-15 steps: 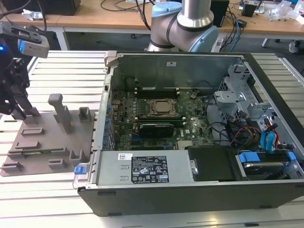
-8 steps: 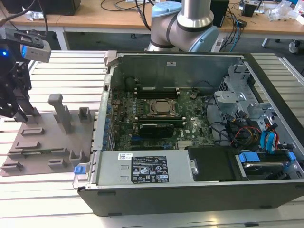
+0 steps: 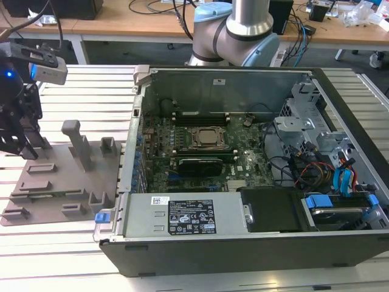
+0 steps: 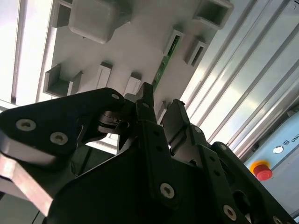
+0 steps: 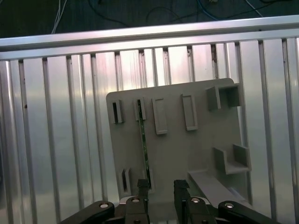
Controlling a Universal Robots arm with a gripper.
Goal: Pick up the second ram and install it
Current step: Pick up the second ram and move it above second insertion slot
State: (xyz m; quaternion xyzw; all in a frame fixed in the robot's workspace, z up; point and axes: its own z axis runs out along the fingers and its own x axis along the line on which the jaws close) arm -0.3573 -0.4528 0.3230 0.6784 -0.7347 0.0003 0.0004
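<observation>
Since the ram (image 5: 144, 140) stands on edge in the grey tray's (image 5: 187, 154) slots, seemingly ready for pinching, the gripper (image 5: 161, 186) hangs above it, fingers (image 5: 143, 193) parted and empty, the ram running out from one fingertip.

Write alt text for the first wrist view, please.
A thin green circuit-board stick stands on edge in a slotted grey plastic tray on a ribbed metal table. The robot's open black hand hovers near one end of the stick.
</observation>
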